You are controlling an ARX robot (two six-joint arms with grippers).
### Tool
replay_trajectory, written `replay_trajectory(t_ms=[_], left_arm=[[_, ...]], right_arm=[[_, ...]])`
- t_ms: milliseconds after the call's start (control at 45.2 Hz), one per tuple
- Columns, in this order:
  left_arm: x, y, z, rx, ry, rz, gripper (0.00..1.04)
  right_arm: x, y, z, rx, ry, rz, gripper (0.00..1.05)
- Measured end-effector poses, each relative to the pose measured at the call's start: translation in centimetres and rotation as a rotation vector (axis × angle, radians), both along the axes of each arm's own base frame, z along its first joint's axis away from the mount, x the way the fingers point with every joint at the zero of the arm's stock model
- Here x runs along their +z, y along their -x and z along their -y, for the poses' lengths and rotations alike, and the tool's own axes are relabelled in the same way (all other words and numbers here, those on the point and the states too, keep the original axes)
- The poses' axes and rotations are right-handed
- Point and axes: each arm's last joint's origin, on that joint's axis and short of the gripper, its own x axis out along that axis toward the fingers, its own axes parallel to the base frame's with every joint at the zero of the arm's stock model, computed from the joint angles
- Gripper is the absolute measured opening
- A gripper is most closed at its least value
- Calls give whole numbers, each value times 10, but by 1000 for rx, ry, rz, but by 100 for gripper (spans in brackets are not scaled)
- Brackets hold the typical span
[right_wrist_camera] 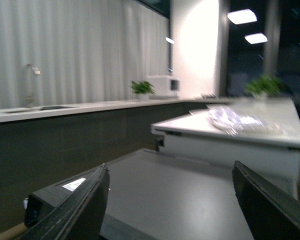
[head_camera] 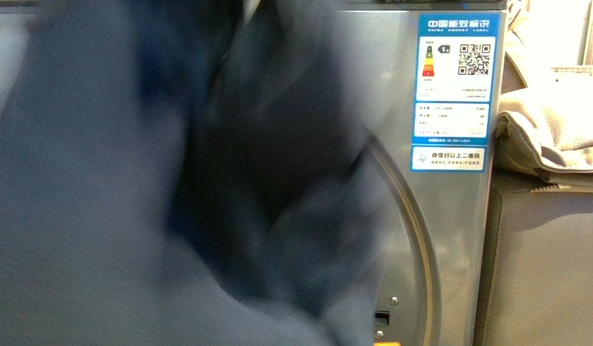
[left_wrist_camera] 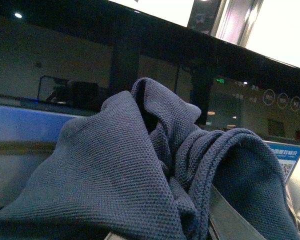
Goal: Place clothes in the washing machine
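Note:
A blue knitted garment (head_camera: 135, 187) hangs close to the front camera and covers most of that view, blurred. Behind it stands the silver-grey washing machine (head_camera: 452, 238); part of the porthole rim (head_camera: 413, 216) and the blue-white energy label (head_camera: 456, 90) show. In the left wrist view the blue garment (left_wrist_camera: 140, 170) is bunched over my left gripper, which is shut on it; the fingers are hidden under the cloth. The right wrist view shows my right gripper (right_wrist_camera: 170, 200) open with nothing between its dark fingers (right_wrist_camera: 85, 205), above a flat grey top (right_wrist_camera: 180, 190).
Beige clothes (head_camera: 546, 130) lie piled to the right of the machine on a dark surface (head_camera: 546, 252). A white counter (right_wrist_camera: 240, 130) with a clear plastic bag (right_wrist_camera: 235, 120), a long counter with a sink tap (right_wrist_camera: 32, 75) and potted plants (right_wrist_camera: 142, 87) appear in the right wrist view.

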Motion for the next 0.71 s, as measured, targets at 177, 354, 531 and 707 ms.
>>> replay_trajectory(t_ms=[177,354,531,707], left_arm=[[-15,-5,-7,0,0,-24,8],[-30,-13,-17,29,12,-58,8],[-50,-19,-22,30,4,-98,8],[-74,-27,-27,44,-3,-145,8]], right_arm=[[-20,57,10,-193,-89,-159,99],[-25,86,37,-221,-126,-148,97],[-43,77,27,-250,-112,-196,97],[-81,64,9,-273,-12,-297,97]])
